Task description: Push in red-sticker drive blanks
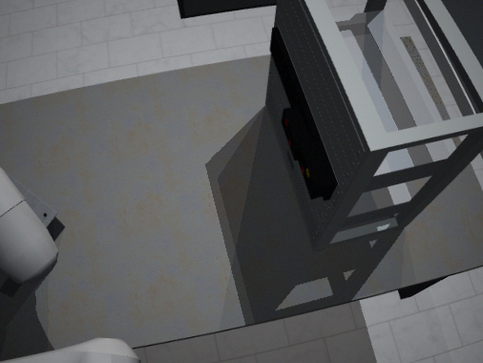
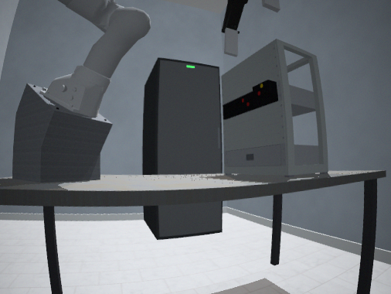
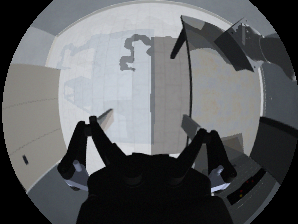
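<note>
The grey rack (image 2: 270, 131) (image 1: 334, 91) stands at the table's right end. A black storage chassis (image 2: 236, 108) (image 1: 298, 102) runs across its front. On blanks that stand out of it I see red stickers (image 2: 243, 100) (image 2: 247, 104) (image 2: 259, 93) (image 1: 286, 121) (image 1: 289, 142) and one yellow sticker (image 2: 261, 85) (image 1: 307, 172). My gripper (image 2: 251, 24) (image 3: 148, 118) is open and empty. It hangs high above the floor, out beyond the table's near long edge, well clear of the chassis. It is out of the top view.
A tall dark cabinet (image 2: 181, 147) with a green light stands behind the table, left of the rack. The robot's base block (image 2: 54, 143) sits at the table's left end. The table edge (image 2: 193, 195) lies close below the rack's front.
</note>
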You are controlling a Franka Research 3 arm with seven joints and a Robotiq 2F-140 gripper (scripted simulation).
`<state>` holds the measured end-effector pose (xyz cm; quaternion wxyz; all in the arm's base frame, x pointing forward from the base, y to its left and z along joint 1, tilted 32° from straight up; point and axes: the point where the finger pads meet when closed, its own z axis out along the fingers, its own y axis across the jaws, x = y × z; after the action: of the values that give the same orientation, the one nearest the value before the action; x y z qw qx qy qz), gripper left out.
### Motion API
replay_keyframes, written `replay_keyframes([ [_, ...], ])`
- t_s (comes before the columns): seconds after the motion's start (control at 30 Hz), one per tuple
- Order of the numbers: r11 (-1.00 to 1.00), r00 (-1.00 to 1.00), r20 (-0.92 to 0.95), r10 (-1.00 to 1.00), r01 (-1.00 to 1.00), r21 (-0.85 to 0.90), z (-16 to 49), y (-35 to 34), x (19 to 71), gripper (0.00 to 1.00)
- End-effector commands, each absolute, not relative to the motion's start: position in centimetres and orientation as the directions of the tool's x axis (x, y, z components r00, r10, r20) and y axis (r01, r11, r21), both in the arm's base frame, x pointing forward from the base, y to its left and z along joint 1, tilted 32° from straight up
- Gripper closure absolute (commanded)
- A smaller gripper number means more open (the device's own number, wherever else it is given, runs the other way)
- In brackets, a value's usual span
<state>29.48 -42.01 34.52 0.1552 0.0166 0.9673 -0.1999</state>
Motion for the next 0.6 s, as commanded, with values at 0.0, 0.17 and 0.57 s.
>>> replay_keyframes([
  [0.0,0.930,-0.952,-0.303,-0.034,0.081,-0.357,33.8,-41.0,29.8,0.00],
  [0.17,0.946,-0.954,-0.298,-0.046,0.054,-0.321,32.9,-39.4,30.4,0.00],
  [0.57,0.976,-0.956,-0.283,-0.079,-0.016,-0.216,30.5,-35.0,31.6,0.00],
])
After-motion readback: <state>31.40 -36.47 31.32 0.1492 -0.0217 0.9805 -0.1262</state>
